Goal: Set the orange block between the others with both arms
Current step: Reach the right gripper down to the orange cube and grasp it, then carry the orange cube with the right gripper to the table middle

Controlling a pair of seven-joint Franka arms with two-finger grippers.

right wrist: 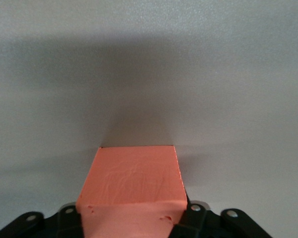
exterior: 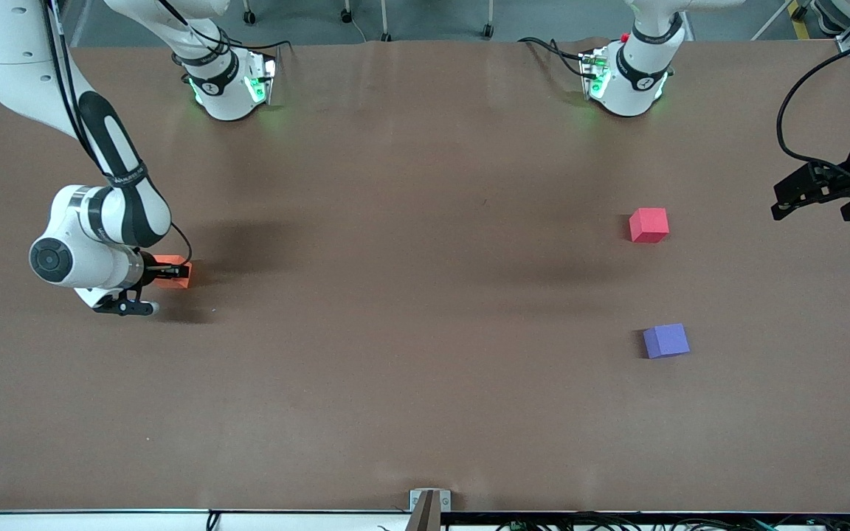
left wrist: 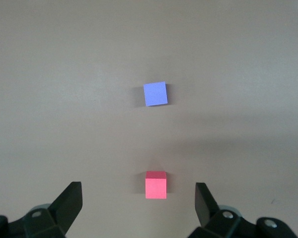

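1. The purple-blue cube (exterior: 666, 341) lies nearest the front camera, toward the left arm's end of the table. The pinkish-red cube (exterior: 648, 225) sits farther from the camera, well apart from it, with bare brown table (exterior: 410, 354) between them.
2. The orange block (exterior: 174, 271) rests on the table at the right arm's end, far from the other two.
3. The right gripper (exterior: 168, 272) is down at the block, its fingers closing on two opposite faces, not yet pinching it.
4. The left gripper (left wrist: 138, 204) waits in the air over the table's edge by the pinkish-red cube, fingers spread wide and holding nothing.
5. The block looks light, matte and slightly soft, with faint marks on its top face, so it probably resists slipping; flat opposite sides are the natural hold.
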